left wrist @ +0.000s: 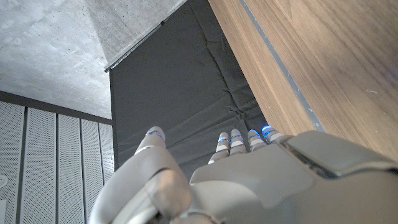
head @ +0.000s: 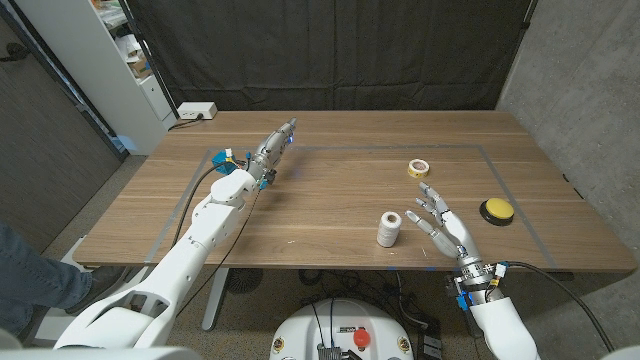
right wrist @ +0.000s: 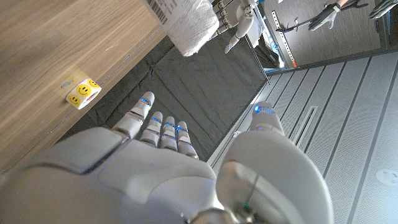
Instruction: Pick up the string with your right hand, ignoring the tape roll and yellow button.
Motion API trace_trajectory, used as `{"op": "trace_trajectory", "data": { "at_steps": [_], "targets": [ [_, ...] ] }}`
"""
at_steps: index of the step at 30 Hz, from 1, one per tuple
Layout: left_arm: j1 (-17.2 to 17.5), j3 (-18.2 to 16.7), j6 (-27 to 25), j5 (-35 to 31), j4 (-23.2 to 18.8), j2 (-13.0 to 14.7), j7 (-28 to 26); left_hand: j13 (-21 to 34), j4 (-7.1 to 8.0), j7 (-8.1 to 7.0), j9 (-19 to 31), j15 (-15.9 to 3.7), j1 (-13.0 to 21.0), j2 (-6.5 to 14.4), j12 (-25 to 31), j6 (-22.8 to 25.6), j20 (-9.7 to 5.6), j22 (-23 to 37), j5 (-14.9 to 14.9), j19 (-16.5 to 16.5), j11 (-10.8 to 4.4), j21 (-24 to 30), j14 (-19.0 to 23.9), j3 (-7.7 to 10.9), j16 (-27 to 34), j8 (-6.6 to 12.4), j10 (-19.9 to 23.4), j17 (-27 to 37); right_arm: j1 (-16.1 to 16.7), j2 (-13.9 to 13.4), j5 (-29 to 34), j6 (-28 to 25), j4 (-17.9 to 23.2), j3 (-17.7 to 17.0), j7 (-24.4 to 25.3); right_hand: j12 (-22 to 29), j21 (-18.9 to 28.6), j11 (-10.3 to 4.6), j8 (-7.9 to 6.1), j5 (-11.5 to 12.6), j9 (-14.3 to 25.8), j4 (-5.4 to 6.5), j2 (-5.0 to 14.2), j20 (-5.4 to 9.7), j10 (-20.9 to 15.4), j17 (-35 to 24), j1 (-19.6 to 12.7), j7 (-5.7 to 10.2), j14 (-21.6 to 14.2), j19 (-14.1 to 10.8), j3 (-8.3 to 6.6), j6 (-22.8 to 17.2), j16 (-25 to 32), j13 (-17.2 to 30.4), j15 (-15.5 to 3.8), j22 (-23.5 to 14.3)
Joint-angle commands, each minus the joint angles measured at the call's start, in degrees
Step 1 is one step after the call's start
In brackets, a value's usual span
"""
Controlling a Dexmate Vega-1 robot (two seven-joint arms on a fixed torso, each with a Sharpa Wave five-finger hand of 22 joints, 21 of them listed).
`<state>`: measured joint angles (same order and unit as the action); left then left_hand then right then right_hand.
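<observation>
Fingers (head: 428, 205) of the right hand (head: 445, 225) are spread apart and hold nothing, just right of the white spool of string (head: 388, 228) standing upright on the wooden bench (head: 330, 200). Farther off lie a small yellow-patterned tape roll (head: 418, 168) and, right, a yellow button on a black base (head: 496, 210). At the far left, the left hand (head: 272, 148) reaches out with its fingers straight and close together, empty.

Head view: high, fixed, looks down over whole table (head: 330, 200), arms entering from bottom corners. Left wrist view: close behind left hand (left wrist: 217, 180), turned, faces table edge and dark curtain (left wrist: 180, 93). Right wrist view: close behind right hand (right wrist: 161, 168) (also turned); shares string (right wrist: 186, 22) and tape roll (right wrist: 83, 92) with head view.
</observation>
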<state>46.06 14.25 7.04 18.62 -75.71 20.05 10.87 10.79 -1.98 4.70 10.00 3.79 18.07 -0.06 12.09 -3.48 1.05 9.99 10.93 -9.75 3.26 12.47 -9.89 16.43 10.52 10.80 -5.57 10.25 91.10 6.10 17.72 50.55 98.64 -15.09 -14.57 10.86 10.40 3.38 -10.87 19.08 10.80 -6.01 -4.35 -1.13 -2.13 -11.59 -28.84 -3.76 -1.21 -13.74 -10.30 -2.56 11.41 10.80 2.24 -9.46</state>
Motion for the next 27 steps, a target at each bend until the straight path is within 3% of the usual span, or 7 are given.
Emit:
{"op": "trace_trajectory", "data": {
  "at_steps": [1, 15, 27],
  "targets": [
    [0.28, 0.3, -0.65, -0.09, -1.01, 0.53, 0.12, 0.2, -0.33, 0.43, 0.27, 0.48, 0.03, 0.47, -0.19, 0.04, 0.23, 0.34, -0.23, -5.02, 0.08, -0.27, -1.34, 0.11, 0.2, -0.03, -0.55, 0.11, 0.0, 0.43, 7.08, 2.25, -0.05, -0.31, 3.88, -0.18, -0.09, 0.24, -0.14, 0.45, 0.1, -0.55, -0.12, 0.04, 0.54, -0.08, -0.43, 0.31, 0.44, 0.25, -0.07, 0.15, -0.18, 0.1, 0.22, -0.24],
    [0.16, 0.9, -1.11, -0.54, -1.48, 0.39, -0.37, 0.2, -0.44, 0.37, 0.27, 0.47, -0.03, 0.47, -0.2, -0.03, 0.26, 0.34, -0.24, -5.08, 0.13, -0.4, -1.4, 0.04, 0.19, -0.06, -0.63, 0.12, 0.45, 1.47, 15.72, 4.37, 0.27, -1.42, 9.39, -0.22, -0.04, 0.07, 0.22, 1.12, 0.11, -0.73, -0.47, 0.08, 1.06, -0.16, -0.68, 0.73, 0.89, 0.66, 0.15, 1.45, -0.2, 0.1, 0.18, -0.25],
    [0.49, 0.98, -1.54, -0.51, -1.89, 0.41, -0.74, 0.2, -0.55, 0.4, 0.27, 0.43, -0.06, 0.49, -0.21, 0.0, 0.31, 0.35, -0.23, -5.04, 0.13, -0.48, -1.43, -0.02, 0.19, -0.05, -0.7, 0.12, 0.82, 1.48, 23.35, 4.68, 0.68, -1.57, 15.82, -0.34, -0.07, -0.1, 0.72, 2.04, 0.15, -0.76, -0.67, 0.19, 2.22, -0.3, -0.81, -0.03, 1.75, 1.61, 0.43, 4.06, -0.23, 0.12, 0.15, -0.26]
  ]
}}
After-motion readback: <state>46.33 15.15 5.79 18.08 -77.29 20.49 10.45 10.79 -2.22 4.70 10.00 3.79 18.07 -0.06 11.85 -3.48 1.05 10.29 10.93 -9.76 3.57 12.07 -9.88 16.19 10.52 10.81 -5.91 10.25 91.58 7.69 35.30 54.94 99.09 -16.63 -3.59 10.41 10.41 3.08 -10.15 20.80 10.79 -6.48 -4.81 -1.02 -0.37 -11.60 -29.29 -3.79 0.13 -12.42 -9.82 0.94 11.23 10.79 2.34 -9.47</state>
